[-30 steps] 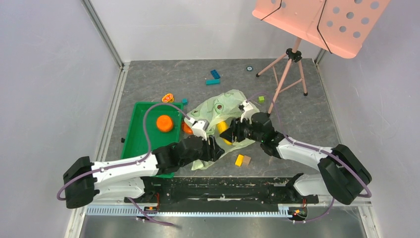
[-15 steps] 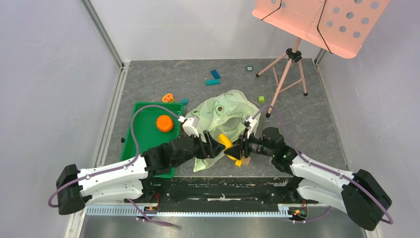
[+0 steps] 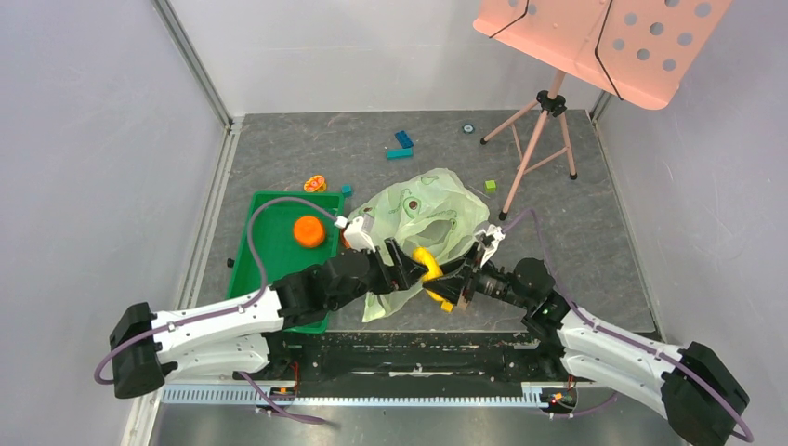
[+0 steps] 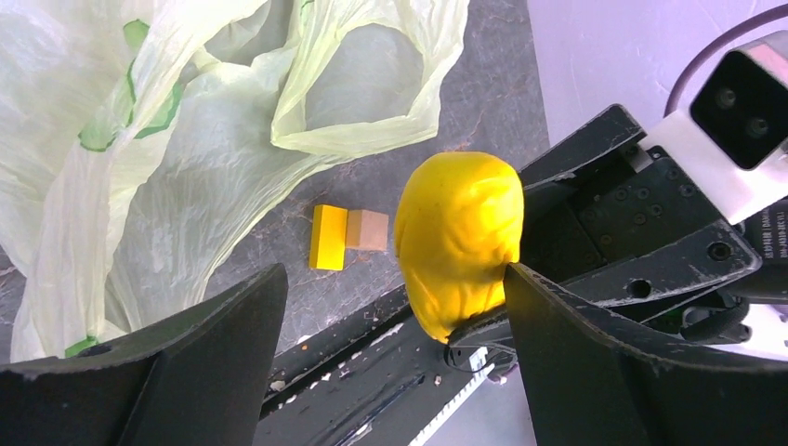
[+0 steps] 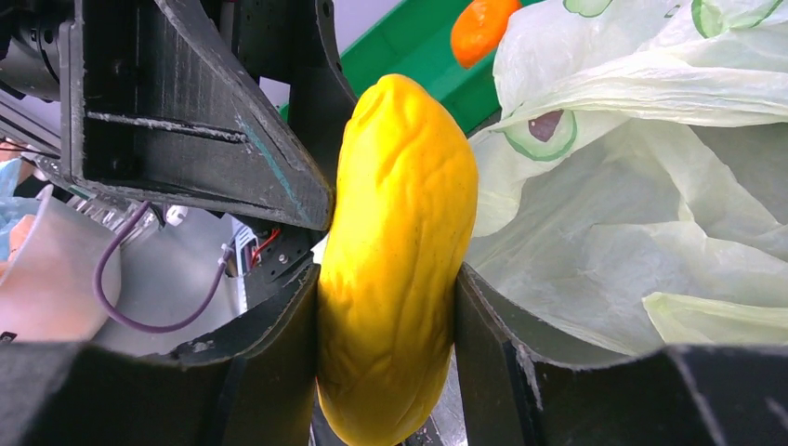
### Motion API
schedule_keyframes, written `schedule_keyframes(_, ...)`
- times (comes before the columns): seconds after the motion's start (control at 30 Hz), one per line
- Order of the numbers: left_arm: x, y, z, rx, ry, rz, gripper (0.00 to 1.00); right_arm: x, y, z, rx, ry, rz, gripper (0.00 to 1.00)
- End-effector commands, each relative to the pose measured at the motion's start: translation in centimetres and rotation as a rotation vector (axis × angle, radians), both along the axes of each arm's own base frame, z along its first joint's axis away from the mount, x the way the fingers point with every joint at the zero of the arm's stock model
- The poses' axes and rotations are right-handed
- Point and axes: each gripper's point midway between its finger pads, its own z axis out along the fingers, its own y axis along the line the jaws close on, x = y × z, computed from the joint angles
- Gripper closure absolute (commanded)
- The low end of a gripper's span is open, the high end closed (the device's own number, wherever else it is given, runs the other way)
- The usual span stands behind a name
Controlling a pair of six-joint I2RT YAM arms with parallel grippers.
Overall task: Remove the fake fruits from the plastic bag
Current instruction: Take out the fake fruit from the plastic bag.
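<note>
We log the oblong yellow plastic toy fruit (image 4: 460, 242) outside the pale green crinkly plastic bag (image 3: 427, 209), above the middle of the desk's (image 3: 595, 214) near edge, pinched by the right gripper (image 5: 386, 288) jaws, with the left gripper (image 4: 395, 279) jaws spread either side of it and its long axis square to their closing line.

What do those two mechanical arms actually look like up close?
Both the left arm and right arm have white shells between chunky black joints, and a purple cable loops along each. A small white camera box sits by each wrist. The left pincer and right pincer are matte black, with broad wedge-shaped fingers.
</note>
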Motion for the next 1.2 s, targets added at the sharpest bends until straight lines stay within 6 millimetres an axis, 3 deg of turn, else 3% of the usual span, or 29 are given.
schedule_keyframes(0.0,1.0,-1.4,3.5,-0.114,-0.019,0.041,0.08,-1.0,0.6,2.8,0.129,-0.034,0.046,0.71)
schedule_keyframes(0.3,0.9,-2.5,4.0,-0.153,-0.015,0.015,0.12,-2.0,1.4,3.2,0.157,-0.017,0.104,0.71)
schedule_keyframes(0.7,0.4,-2.9,4.3,-0.185,-0.020,-0.020,0.53,-1.4,1.3,3.2,0.175,-0.019,0.064,0.69)
schedule_keyframes(0.83,0.4,-2.8,4.4,-0.180,-0.028,-0.021,0.66,-1.3,1.2,3.2,0.173,-0.026,0.054,0.57)
schedule_keyframes(0.93,0.8,-2.0,4.0,-0.130,-0.044,-0.002,0.68,-1.1,1.0,3.1,0.154,-0.036,0.040,0.42)
schedule_keyframes(1.17,4.6,4.3,3.9,0.060,-0.094,0.137,0.71,-0.6,0.5,3.0,0.098,-0.068,0.003,0.20)
